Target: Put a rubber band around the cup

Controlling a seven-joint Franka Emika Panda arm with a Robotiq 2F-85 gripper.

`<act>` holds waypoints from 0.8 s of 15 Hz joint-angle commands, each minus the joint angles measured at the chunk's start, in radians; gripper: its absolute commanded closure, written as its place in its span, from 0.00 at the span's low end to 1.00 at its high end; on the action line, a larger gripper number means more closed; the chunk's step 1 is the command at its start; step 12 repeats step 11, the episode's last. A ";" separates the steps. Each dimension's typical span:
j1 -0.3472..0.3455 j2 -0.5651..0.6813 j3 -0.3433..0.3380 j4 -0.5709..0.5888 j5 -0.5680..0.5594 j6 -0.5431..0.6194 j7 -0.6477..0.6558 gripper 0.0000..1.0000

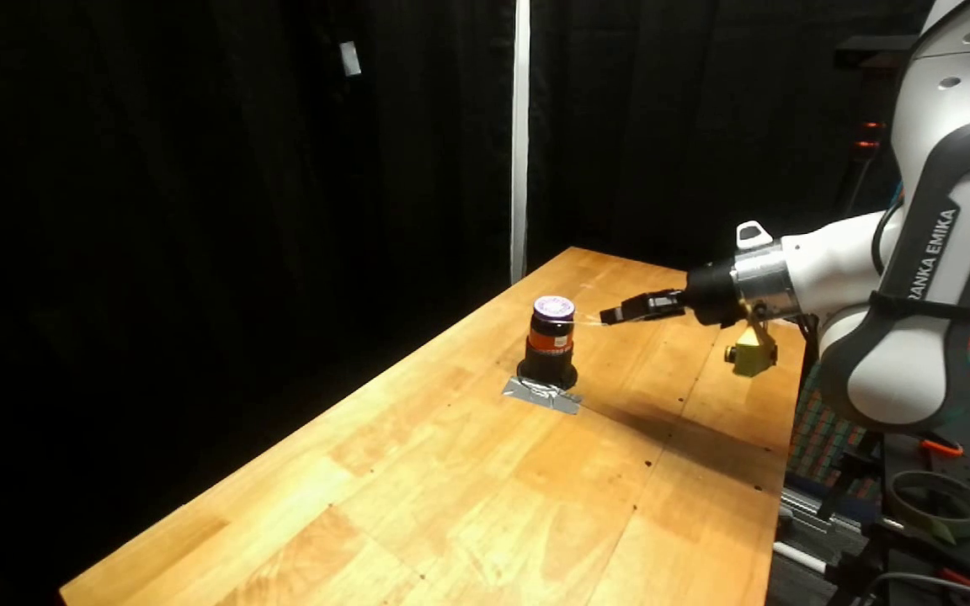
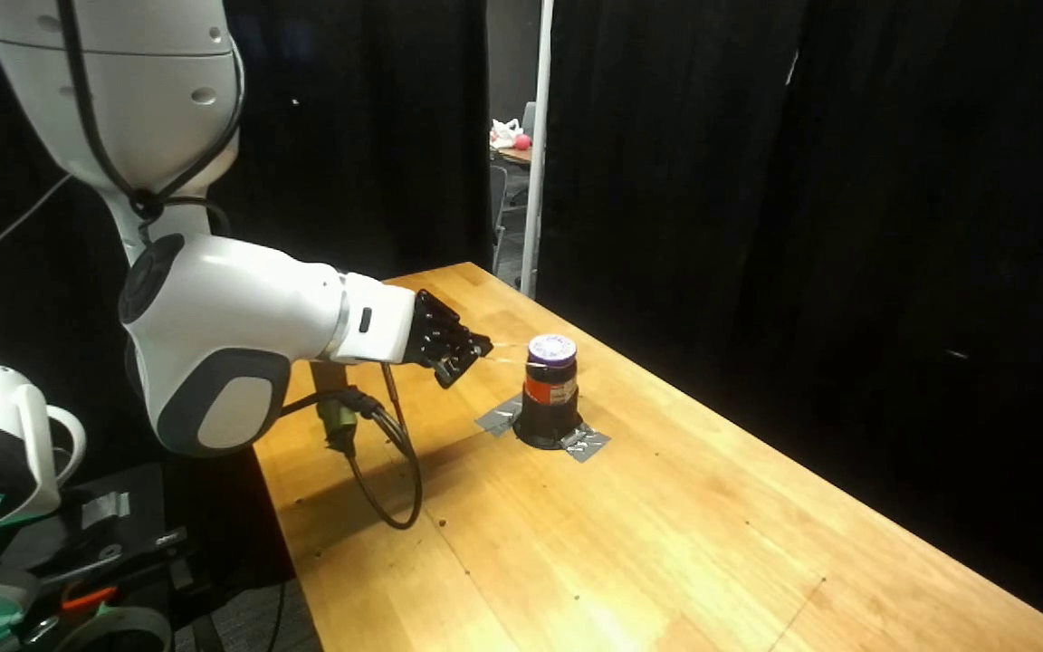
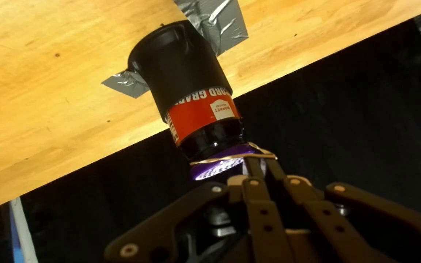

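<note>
The cup (image 1: 546, 342) is a jar-like cylinder with an orange-red label, dark neck and purple lid with a pale top. It stands upright in a black base, and also shows in both exterior views (image 2: 550, 391) and the wrist view (image 3: 201, 113). A thin tan rubber band (image 3: 223, 158) passes along both sides of the lid and is stretched to my gripper (image 3: 263, 157); the lid's far side is partly hidden. My gripper, also in both exterior views (image 1: 609, 316) (image 2: 478, 351), is beside the lid at lid height. Its fingertips are slightly apart, with the band hooked across them.
The black base (image 3: 183, 69) is fixed to the wooden table (image 1: 468, 480) with silver tape (image 3: 221, 25). Black curtains (image 1: 199, 252) hang behind the table's far edge. A cable loop (image 2: 413, 493) hangs below the wrist.
</note>
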 commanded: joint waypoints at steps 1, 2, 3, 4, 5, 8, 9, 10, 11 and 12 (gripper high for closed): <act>0.000 0.000 0.007 0.017 -0.003 0.034 0.024 0.91; 0.001 0.000 0.007 0.019 0.001 0.034 0.025 0.91; 0.001 0.001 0.007 0.017 0.000 0.033 0.024 0.91; 0.001 0.001 0.007 0.019 0.000 0.034 0.026 0.90; 0.003 0.006 0.007 0.013 0.002 0.033 0.021 0.78; 0.001 0.004 0.002 0.001 0.000 -0.019 0.011 0.79; 0.001 0.007 0.002 -0.005 0.000 -0.030 0.010 0.72; 0.001 0.011 0.002 -0.009 0.000 -0.032 0.010 0.63; 0.001 0.014 0.002 -0.011 0.000 -0.032 0.010 0.62; 0.001 0.014 0.002 -0.011 0.000 -0.032 0.010 0.62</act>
